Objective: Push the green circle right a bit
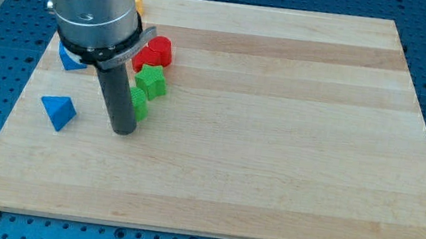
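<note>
Green circle (pixel 141 104) against my tip (pixel 123 130), near wooden board's (pixel 276 144) left edge

green circle (pixel 141 105) | flat on board, mostly hidden behind rod, only right sliver shows | upper-left part of board, nearer left edge than right | just below a green star-ish block, touching or nearly, can't tell | shape itself hard to confirm

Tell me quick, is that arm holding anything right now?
No gripper, so nothing held: my tip rests on the board, right against the left side of a green block, probably the green circle, mostly hidden behind the rod.
</note>
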You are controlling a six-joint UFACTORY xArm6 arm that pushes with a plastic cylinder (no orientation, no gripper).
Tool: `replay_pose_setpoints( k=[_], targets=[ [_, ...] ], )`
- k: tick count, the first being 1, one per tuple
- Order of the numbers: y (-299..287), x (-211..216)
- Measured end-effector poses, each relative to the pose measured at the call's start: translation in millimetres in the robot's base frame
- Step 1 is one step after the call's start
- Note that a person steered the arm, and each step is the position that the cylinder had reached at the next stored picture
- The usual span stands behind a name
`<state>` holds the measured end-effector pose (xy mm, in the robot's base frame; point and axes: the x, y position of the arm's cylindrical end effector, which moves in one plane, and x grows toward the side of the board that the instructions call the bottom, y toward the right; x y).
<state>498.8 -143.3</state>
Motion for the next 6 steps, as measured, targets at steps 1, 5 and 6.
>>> replay_pose_setpoints(
  k=[1, 5, 6],
  targets=[
    [-30.6, 1.8],
    [-20.0, -28.2],
    [-15.4, -28.2]
  ],
)
